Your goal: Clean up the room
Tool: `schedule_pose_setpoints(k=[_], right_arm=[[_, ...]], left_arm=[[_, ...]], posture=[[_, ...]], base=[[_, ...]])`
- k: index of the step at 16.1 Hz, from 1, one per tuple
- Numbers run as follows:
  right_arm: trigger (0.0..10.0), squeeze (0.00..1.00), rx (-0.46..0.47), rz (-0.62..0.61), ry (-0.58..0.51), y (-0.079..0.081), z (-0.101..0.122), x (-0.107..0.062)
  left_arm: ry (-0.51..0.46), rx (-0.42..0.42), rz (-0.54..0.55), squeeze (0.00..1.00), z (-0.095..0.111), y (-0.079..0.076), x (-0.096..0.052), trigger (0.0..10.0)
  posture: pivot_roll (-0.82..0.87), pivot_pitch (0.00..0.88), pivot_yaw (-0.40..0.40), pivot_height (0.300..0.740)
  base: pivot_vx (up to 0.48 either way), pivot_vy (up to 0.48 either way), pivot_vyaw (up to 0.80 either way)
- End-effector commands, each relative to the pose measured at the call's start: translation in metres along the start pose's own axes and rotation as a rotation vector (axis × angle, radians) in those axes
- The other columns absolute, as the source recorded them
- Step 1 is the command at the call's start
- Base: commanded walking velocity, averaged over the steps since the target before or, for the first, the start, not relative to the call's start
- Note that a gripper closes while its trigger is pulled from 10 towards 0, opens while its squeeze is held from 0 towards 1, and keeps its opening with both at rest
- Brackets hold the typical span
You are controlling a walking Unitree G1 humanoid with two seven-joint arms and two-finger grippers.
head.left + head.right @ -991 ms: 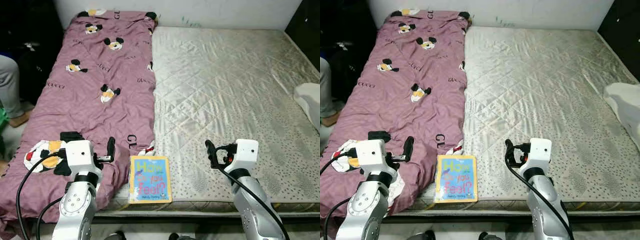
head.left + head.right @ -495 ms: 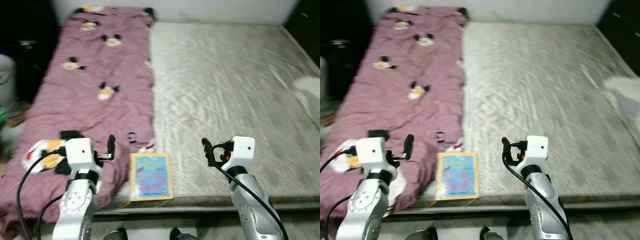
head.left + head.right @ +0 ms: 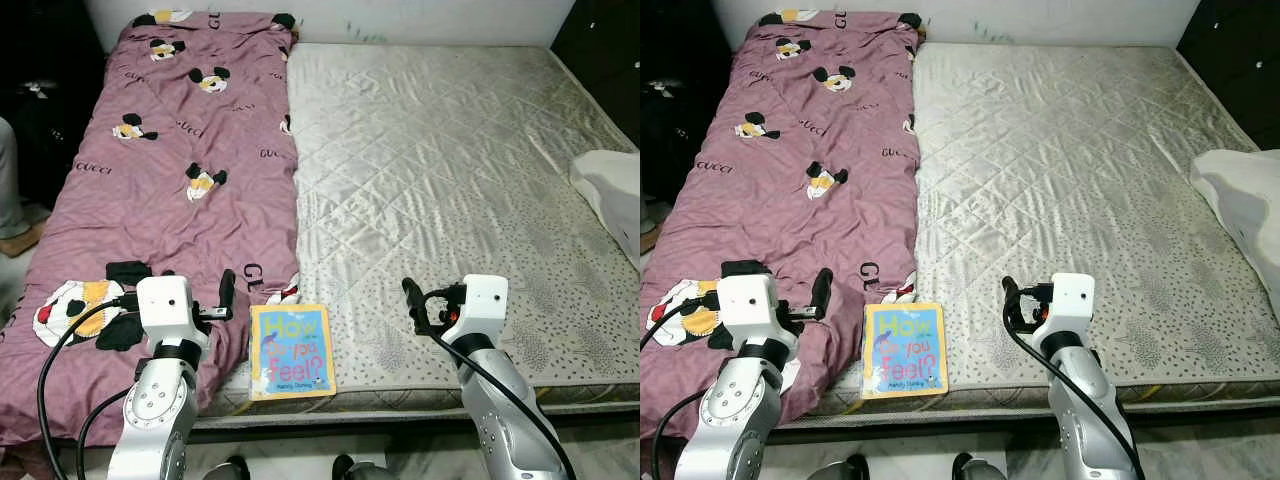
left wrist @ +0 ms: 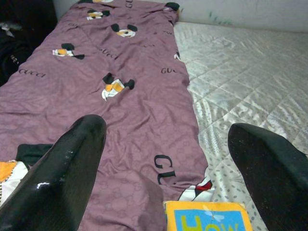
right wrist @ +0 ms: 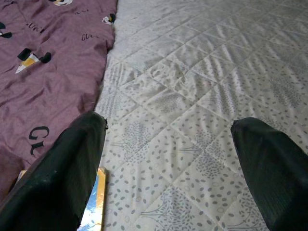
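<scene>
I note the left gripper (image 3: pixel 226 295) raised over the purple quilt (image 3: pixel 170 170), fingers spread, empty. The book (image 3: pixel 291 351) lies at the mattress (image 3: pixel 450 170) edge between arms. Right gripper (image 3: pixel 412 305) likewise raised, spread, empty.

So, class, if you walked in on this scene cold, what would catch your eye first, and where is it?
The purple cartoon-print blanket stands out most, spread down the left side of the bare mattress. Next comes the bright book, lying flat at the mattress's near edge beside the blanket. The left gripper and right gripper hover open on either side of the book, holding nothing.
</scene>
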State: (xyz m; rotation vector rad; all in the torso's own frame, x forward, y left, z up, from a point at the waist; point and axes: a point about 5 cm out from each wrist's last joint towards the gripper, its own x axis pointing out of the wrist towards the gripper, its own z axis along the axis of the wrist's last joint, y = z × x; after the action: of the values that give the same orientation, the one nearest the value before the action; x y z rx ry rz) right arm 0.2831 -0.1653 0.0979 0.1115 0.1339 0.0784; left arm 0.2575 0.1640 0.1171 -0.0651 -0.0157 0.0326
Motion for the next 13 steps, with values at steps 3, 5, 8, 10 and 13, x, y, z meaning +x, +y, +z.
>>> schedule_pose_setpoints(k=[3,5,8,10,13], right_arm=[[10.0,0.00,-0.002,0.009,0.004,0.0008,-0.0009,-0.0009],[10.0,0.00,-0.003,0.011,0.004,0.0015,-0.0012,-0.0008],[10.0,0.00,-0.006,0.011,0.004,0.0017,-0.0010,0.0003],[10.0,0.00,-0.007,0.010,0.006,0.0017,-0.0014,0.0015],[10.0,0.00,-0.012,0.019,0.004,0.0027,-0.0009,0.0031]], left_arm=[[0.006,0.005,0.004,0.00,0.0002,0.0011,-0.0026,10.0],[0.004,0.003,0.004,0.00,0.0008,-0.0001,-0.0023,10.0],[0.005,0.004,0.012,0.00,0.0011,0.0001,-0.0023,10.0],[0.005,0.005,0.016,0.00,0.0011,0.0004,-0.0020,10.0],[0.001,0.001,0.023,0.00,0.0015,0.0009,-0.0007,10.0]], posture=[[0.01,0.233,-0.015,0.695],[0.01,0.235,-0.015,0.675],[0.01,0.239,-0.017,0.655],[0.01,0.240,-0.018,0.655],[0.01,0.240,-0.019,0.655]], base=[[0.000,0.000,0.00],[0.000,0.000,0.00],[0.000,0.000,0.00],[0.000,0.000,0.00],[0.000,0.000,0.00]])
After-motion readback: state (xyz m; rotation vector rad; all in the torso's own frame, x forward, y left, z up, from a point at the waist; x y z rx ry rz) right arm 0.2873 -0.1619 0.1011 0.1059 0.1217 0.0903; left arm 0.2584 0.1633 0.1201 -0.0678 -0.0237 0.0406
